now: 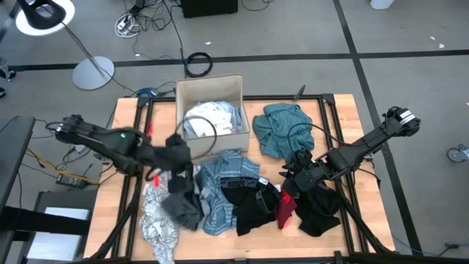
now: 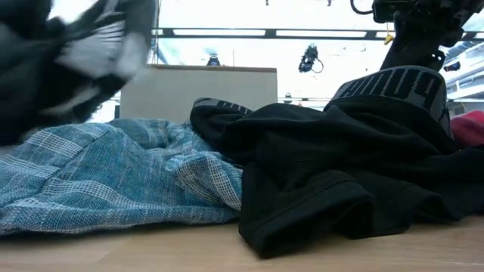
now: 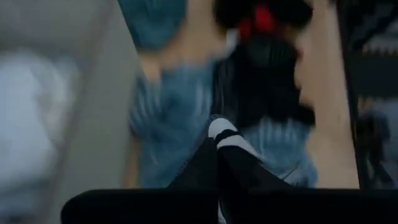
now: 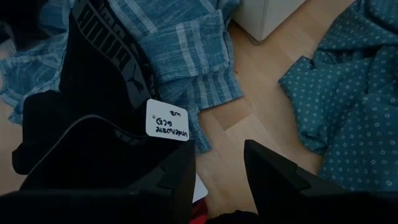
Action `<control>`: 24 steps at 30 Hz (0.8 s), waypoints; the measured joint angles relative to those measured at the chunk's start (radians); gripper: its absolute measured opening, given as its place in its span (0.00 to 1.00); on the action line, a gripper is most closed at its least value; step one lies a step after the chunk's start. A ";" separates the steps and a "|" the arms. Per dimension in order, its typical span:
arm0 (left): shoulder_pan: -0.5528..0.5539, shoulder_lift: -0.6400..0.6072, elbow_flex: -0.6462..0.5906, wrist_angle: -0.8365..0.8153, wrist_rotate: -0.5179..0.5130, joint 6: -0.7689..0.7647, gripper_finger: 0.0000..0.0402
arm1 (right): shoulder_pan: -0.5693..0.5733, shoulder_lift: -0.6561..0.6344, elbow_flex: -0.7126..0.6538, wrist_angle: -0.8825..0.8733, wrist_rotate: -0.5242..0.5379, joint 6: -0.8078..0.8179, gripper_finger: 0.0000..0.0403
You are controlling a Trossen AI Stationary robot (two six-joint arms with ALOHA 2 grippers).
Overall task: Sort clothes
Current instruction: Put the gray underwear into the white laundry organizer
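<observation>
A: Near the worktop's left half, just in front of the cardboard box (image 1: 211,110), the left gripper (image 1: 176,152) sits above the clothes. It's clamped on a grey piece with white stripes (image 3: 227,144); the left wrist view shows that cloth pinched at the fingers. Blurred, so no more detail than that.

B: Right side?

A: Right gripper (image 4: 217,165) is low over the black garments (image 1: 253,204) toward the front right of the worktop. Fingers apart, nothing between them. A white tag (image 4: 166,120) lies on the black fabric just beside it.

B: Where's the rest of the pile?

A: Blue-striped shirt (image 1: 220,183) is mid-worktop, touching the box's front and overlapping the black garments on its right. Grey piece (image 1: 183,207) hangs from the left gripper. White-grey patterned piece (image 1: 157,220) is at the front left, partly over the front edge. Red piece (image 1: 286,209) is wedged between the black ones, near the right gripper. Teal dotted shirt (image 1: 282,128) is at the back, right of the box, apart from the striped one with bare wood between. White and light blue cloth (image 1: 212,117) is inside the box.

B: Low view?

A: Striped shirt left, black garments right, box behind them.
</observation>
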State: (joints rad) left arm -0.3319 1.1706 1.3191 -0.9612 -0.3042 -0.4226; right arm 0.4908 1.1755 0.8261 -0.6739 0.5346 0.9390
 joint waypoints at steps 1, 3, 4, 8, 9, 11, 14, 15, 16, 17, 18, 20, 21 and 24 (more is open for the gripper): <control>0.011 0.000 0.034 0.013 -0.023 0.034 0.00 | 0.000 0.000 0.000 0.000 0.000 0.000 0.34; 0.036 0.000 0.096 0.042 -0.060 0.105 0.00 | 0.000 0.000 0.000 0.000 0.000 0.000 0.34; 0.050 0.000 0.124 0.057 -0.079 0.146 0.00 | 0.000 0.000 0.000 0.000 0.000 0.000 0.34; 0.129 0.000 0.215 0.152 -0.108 0.311 0.00 | 0.000 0.000 0.000 0.000 0.000 0.000 0.34; 0.152 0.000 0.233 0.180 -0.113 0.350 0.00 | 0.000 0.000 0.000 0.000 0.000 0.000 0.34; 0.199 0.000 0.261 0.248 -0.118 0.425 0.00 | 0.000 0.000 0.000 0.000 0.000 0.000 0.34; 0.275 0.000 0.292 0.357 -0.122 0.509 0.00 | 0.000 0.000 0.000 0.000 0.000 0.000 0.34; 0.300 0.000 0.299 0.399 -0.129 0.527 0.00 | 0.000 0.000 0.000 0.000 0.001 0.000 0.34; 0.324 0.000 0.303 0.440 -0.141 0.547 0.00 | 0.000 0.000 0.000 0.000 0.003 0.000 0.34; 0.348 0.000 0.308 0.480 -0.154 0.566 0.00 | 0.000 0.000 0.000 0.000 0.007 0.000 0.34; 0.369 0.000 0.313 0.522 -0.162 0.587 0.00 | 0.000 0.000 0.000 0.000 0.011 0.000 0.34; 0.410 0.000 0.322 0.599 -0.181 0.636 0.00 | 0.000 0.000 0.000 0.000 0.014 0.000 0.34; 0.427 0.000 0.324 0.642 -0.189 0.660 0.00 | 0.000 0.000 0.000 0.000 0.015 0.000 0.34; 0.476 0.000 0.324 0.746 -0.209 0.726 0.00 | 0.000 0.000 0.000 0.000 0.019 -0.002 0.34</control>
State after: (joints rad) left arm 0.1442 1.1706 1.6436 -0.2151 -0.5132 0.3036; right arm 0.4908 1.1755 0.8265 -0.6743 0.5541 0.9370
